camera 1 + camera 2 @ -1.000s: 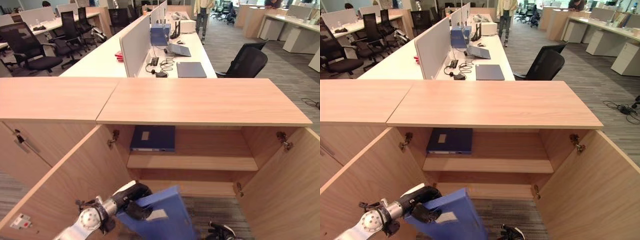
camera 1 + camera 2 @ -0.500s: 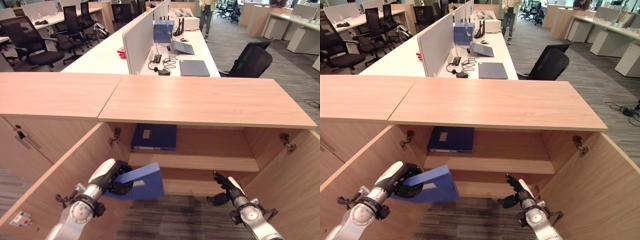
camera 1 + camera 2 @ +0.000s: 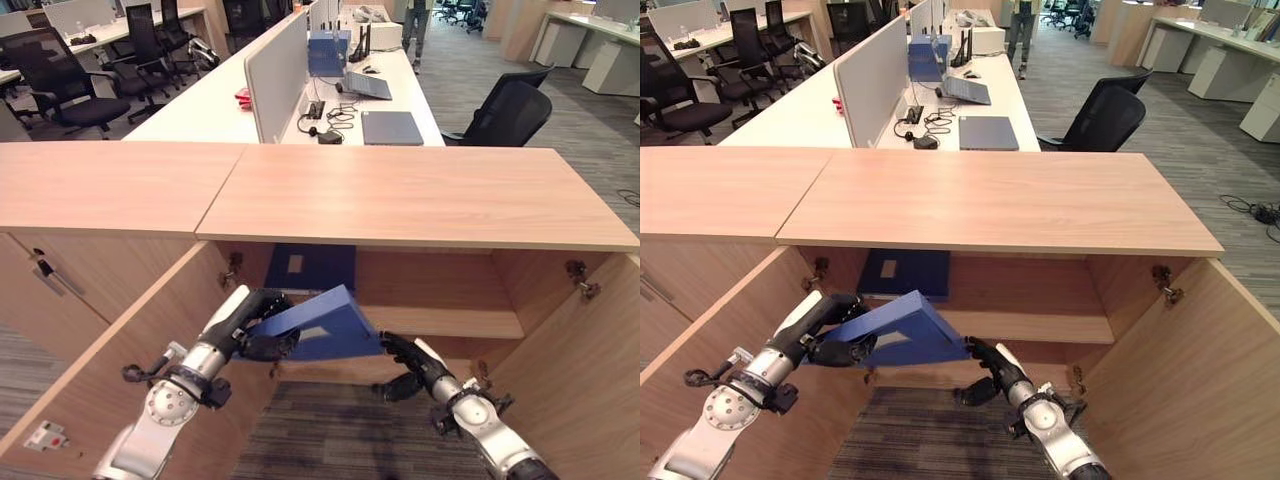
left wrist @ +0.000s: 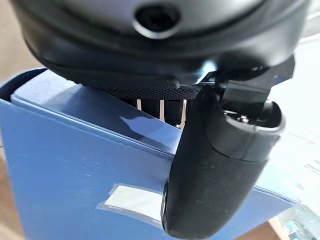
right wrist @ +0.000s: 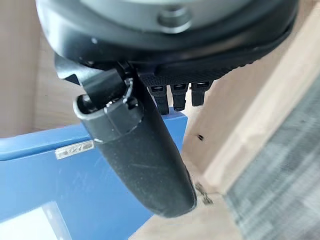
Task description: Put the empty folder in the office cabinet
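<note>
Left eye view: the blue folder has come up fast from down near the floor and now hangs tilted at the mouth of the open office cabinet, its far corner level with the middle shelf. The left robot hand is clamped round the folder's near end, and the right robot hand, which a moment ago reached in empty, has arrived at the far lower corner. A second blue binder already lies flat at the back of the upper compartment.

Right eye view: same story — the folder bridges the two hands across the opening, not yet resting on any shelf. Only the left hand is carrying it so far, and I'd judge the push inward comes next.

Left wrist view: thumb pressed onto the folder's blue face beside its white label, fingers wrapped over the top edge. A firm grip.

Right wrist view: the thumb hangs in front of the folder's corner, fingers open just above its edge, cabinet wood behind. Not holding yet.
</note>
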Motion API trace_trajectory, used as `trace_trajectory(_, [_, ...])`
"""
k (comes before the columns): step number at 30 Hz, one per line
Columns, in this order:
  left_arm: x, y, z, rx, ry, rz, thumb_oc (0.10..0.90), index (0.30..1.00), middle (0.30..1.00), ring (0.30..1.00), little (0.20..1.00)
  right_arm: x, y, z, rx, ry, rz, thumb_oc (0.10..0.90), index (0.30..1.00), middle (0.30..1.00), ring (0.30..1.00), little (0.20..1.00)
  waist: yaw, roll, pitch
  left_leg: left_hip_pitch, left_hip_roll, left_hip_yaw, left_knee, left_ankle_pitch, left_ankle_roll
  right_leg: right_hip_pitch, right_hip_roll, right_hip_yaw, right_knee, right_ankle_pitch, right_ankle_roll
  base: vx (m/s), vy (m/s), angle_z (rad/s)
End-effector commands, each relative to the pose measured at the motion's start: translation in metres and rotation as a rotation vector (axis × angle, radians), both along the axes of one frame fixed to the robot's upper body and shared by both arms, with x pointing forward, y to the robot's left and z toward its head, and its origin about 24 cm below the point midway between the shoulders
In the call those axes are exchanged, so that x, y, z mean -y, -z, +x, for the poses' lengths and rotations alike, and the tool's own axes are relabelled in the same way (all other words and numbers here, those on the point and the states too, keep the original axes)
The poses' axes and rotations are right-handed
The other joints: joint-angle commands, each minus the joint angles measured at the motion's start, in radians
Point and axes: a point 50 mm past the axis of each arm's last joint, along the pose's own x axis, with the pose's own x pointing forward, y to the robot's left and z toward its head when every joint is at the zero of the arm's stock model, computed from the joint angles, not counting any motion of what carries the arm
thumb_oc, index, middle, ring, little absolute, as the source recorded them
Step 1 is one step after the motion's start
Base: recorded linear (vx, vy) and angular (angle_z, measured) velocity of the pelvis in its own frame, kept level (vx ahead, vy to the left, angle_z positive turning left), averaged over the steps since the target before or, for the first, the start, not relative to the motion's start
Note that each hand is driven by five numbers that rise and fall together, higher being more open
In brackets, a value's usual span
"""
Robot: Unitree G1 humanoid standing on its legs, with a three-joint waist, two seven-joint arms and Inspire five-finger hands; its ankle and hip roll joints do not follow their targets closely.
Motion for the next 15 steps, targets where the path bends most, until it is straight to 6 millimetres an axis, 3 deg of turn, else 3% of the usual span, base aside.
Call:
trace_trajectory(1, [0.038,-0.066,0.016,0.285,0.25,-0.143,0.4,0.3,0.3,0.3,0.3,-0.031,-0.07,0.052,0.329,-0.06,0.163,0.8,0.9,0.9,0.9,0.9,0.003,-0.004,-0.028,0.009,-0.038,0.046,-0.002,-0.064,-0.005,0.099,-0.02,-0.03,0.009,-0.108,0.071,0.0,0.0,0.0])
trace_trajectory(8, [0.057,-0.078,0.012,0.264,0.408,-0.192,0.4,0.3,0.3,0.3,0.3,-0.046,-0.095,0.068,0.422,-0.066,0.206,0.8,0.9,0.9,0.9,0.9,0.012,0.0,-0.028,0.014,-0.036,0.045,-0.002,-0.064,-0.006,0.104,-0.019,-0.028,0.009,-0.109,0.07,0.0,-0.001,0.02])
trace_trajectory(15, [0.058,-0.082,0.01,0.233,0.457,-0.185,0.4,0.3,0.3,0.3,0.3,-0.045,-0.101,0.072,0.452,-0.065,0.166,0.8,0.9,0.9,0.9,0.9,0.016,0.002,-0.027,0.019,-0.036,0.046,-0.002,-0.066,-0.007,0.109,-0.016,-0.029,0.009,-0.11,0.07,0.0,0.0,0.01])
